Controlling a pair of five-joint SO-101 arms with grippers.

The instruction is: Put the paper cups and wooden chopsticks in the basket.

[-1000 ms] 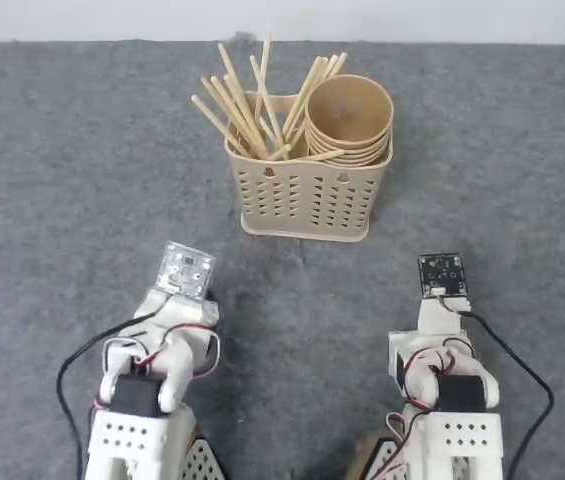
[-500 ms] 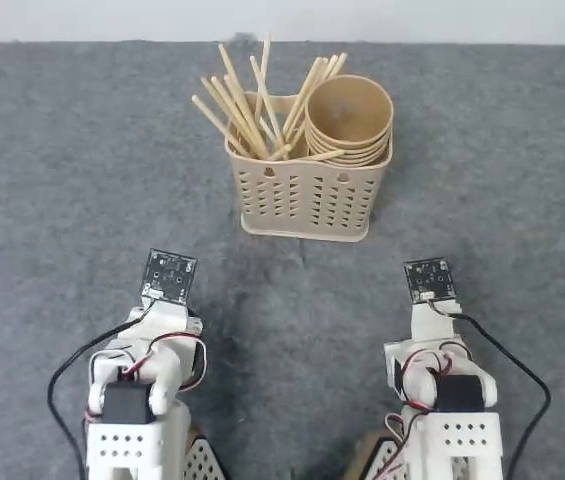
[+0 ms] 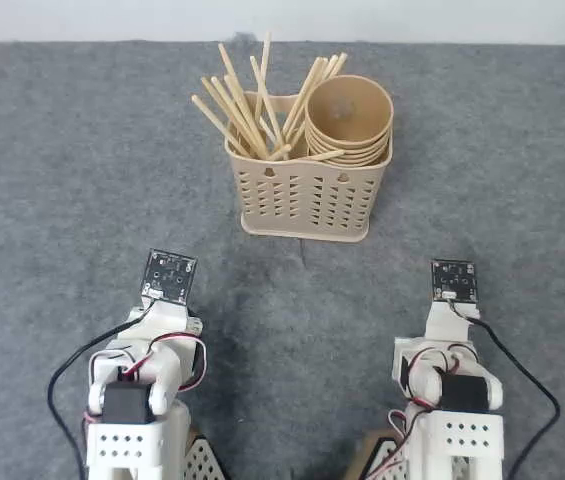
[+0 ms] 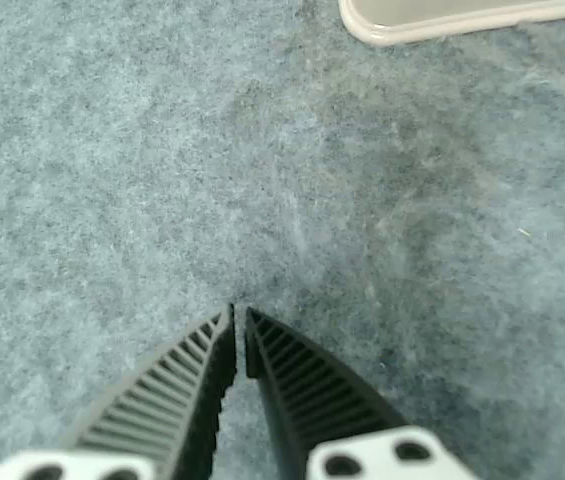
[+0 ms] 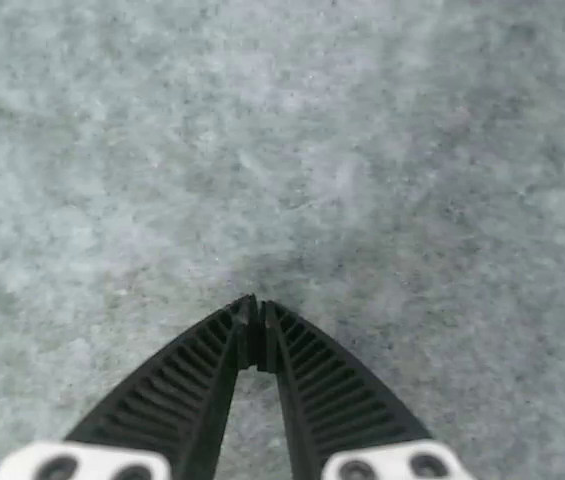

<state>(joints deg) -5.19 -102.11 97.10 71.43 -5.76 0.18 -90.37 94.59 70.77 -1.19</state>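
1. Basket [image 3: 307,195]: beige plastic, perforated walls, standing upright on the grey felt table cover [image 3: 62,150]. It has two compartments side by side. A strip of its base rim [image 4: 462,20] shows in the left wrist view.
2. Paper cups [image 3: 349,115]: tan, nested in one stack, mouths up. They stand in the basket compartment on the right arm's side, and the top rims rise above the basket wall.
3. Wooden chopsticks [image 3: 252,100]: a loose bundle standing on end in the other basket compartment. The upper ends fan out above the rim, and several lean across towards the cups. One or two lie against the cup stack at the dividing wall.
4. Left gripper [image 4: 239,318]: the ribbed black fingers [image 4: 187,380] are drawn together with only a hairline slit between the tips. Nothing is held. It points down at bare felt, on the near side of the basket, apart from it.
5. Right gripper [image 5: 255,305]: the fingertips meet, closed on nothing. It is over bare felt, also on the near side of the basket.
6. Left arm [image 3: 152,350]: white, with red and black wiring. It sits well in front of the basket, off towards the chopstick side.
7. Right arm [image 3: 452,360]: of the same build. It sits well in front of the basket, off towards the cup side.
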